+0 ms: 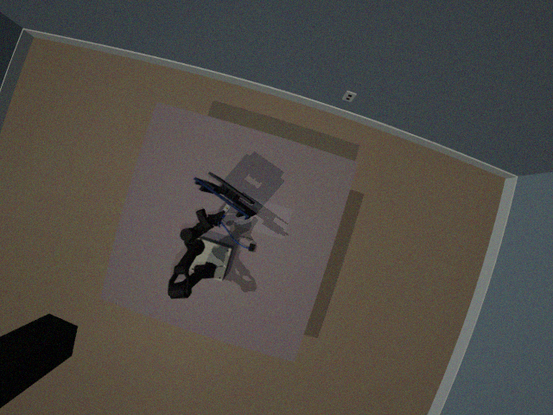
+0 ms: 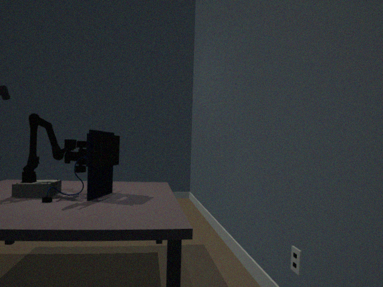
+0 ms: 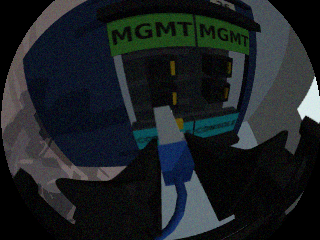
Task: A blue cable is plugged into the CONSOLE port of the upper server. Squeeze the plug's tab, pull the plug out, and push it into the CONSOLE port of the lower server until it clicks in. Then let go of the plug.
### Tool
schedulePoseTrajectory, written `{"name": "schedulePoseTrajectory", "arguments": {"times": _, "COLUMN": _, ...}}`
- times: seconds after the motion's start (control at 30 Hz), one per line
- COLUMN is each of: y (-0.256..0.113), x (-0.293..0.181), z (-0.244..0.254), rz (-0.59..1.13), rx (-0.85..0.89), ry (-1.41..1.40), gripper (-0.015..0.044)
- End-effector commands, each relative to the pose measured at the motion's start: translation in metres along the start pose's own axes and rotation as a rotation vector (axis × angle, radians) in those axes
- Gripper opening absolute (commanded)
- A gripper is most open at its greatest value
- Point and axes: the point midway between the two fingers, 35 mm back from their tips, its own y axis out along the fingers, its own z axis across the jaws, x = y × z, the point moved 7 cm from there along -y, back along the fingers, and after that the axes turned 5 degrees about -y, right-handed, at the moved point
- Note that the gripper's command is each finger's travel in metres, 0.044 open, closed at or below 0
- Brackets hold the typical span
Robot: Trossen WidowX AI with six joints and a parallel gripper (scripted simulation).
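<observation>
The arm [image 1: 180,268] [image 2: 33,136] arches up from its base, hand [image 1: 221,215] [image 3: 170,140] levelled at the rack [image 2: 103,154]. The hand grips the plug [image 3: 175,160], its pale nose before the ports. Light and rigid, it is best held by the blue body; the cable [image 1: 232,236] [image 2: 82,185] [image 3: 180,202] should flex and tug.

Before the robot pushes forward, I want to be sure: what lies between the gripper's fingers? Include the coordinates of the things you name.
The wrist view shows the blue cable's plug [image 3: 176,159] between the fingers; the gripper [image 3: 170,140] is shut on it.
</observation>
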Motion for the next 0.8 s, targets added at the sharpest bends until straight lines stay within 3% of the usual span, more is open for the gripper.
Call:
{"name": "schedulePoseTrajectory", "arguments": {"times": 0.0, "y": 0.0029, "x": 0.0014, "z": -0.0024, "rz": -0.001, "rx": -0.006, "ry": 0.012, "gripper": 0.0000}}
{"name": "schedulePoseTrajectory", "arguments": {"times": 0.77, "y": 0.0118, "x": 0.0023, "z": -0.0034, "rz": 0.000, "rx": -0.008, "ry": 0.012, "gripper": 0.0000}}
